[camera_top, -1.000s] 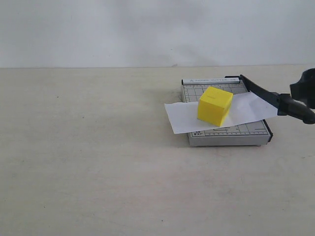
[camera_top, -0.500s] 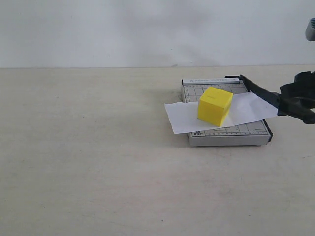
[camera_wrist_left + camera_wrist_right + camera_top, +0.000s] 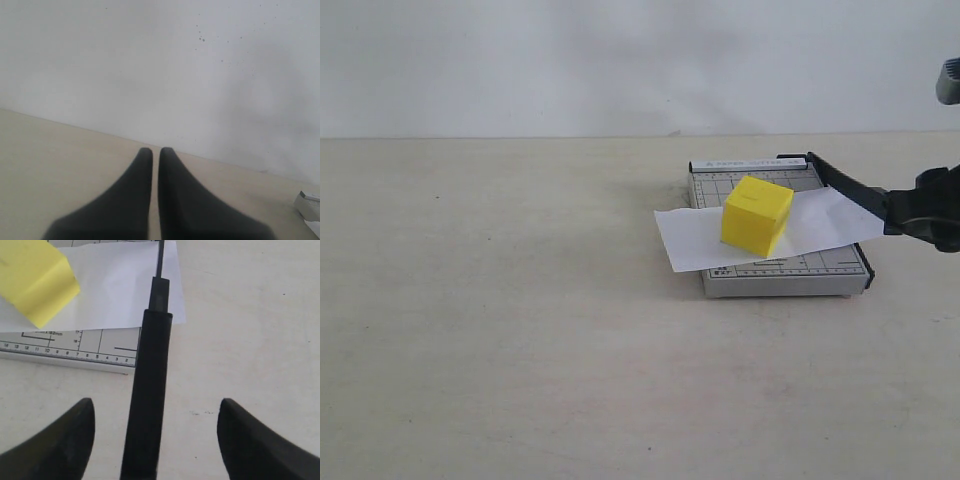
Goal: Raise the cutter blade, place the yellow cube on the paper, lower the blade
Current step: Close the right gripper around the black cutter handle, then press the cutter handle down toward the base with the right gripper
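The yellow cube [image 3: 757, 215] sits on the white paper [image 3: 690, 240], which lies across the grey trimmer board [image 3: 785, 272]. The cutter blade [image 3: 845, 185] is raised, slanting from its hinge at the board's back out past the right edge. My right gripper [image 3: 925, 212] is at the blade's handle. In the right wrist view my right gripper [image 3: 156, 401] stands open, with the thick black handle [image 3: 147, 405] between the fingers [image 3: 75, 435] and touching neither. The cube [image 3: 35, 280] and paper [image 3: 120, 285] show beyond it. My left gripper [image 3: 151, 150] is shut on nothing, off the exterior view.
The beige tabletop [image 3: 520, 330] stretches left of and in front of the board, with a white wall [image 3: 620, 60] behind. A corner of the board [image 3: 310, 205] shows at the edge of the left wrist view.
My right gripper has shifted slightly around the handle end. The blade, cube and paper stay as they were. The left gripper has not changed.
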### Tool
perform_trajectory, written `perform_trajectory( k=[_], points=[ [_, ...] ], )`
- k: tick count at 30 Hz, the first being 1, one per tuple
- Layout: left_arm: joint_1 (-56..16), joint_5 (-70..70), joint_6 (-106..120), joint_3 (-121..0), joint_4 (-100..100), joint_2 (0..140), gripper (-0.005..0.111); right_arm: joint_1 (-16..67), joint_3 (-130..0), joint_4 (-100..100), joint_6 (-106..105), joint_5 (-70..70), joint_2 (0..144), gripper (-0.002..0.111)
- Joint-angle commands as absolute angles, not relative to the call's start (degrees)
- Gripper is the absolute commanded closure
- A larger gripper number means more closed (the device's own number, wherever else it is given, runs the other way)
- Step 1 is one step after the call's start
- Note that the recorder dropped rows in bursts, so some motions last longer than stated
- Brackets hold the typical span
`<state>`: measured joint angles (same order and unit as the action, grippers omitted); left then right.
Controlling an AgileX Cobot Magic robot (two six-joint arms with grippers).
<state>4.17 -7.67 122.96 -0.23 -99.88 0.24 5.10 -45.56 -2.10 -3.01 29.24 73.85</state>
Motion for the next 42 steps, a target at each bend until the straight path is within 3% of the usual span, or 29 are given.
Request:
perform_trajectory(
  k=[1,19,27,36,42],
  points=[
    [4.4,-7.5,123.2,0.0,-99.9,0.0,0.101,5.1,-46.0,1.4,-6.2,28.2,73.9,0.042],
    [4.4,-7.5,123.2,0.0,-99.9,0.0,0.101,5.1,-46.0,2.5,-6.3,27.2,78.7,0.043],
    [4.4,-7.5,123.2,0.0,-99.9,0.0,0.101,5.1,-46.0,2.5,-6.2,27.9,78.7,0.079],
    [4.4,-7.5,123.2,0.0,-99.9,0.0,0.101,5.1,-45.6,2.5,-6.2,27.9,78.7,0.108],
    [4.4,-7.5,123.2,0.0,-99.9,0.0,0.101,5.1,-42.4,2.9,-6.0,24.5,78.7,0.108]
  ],
)
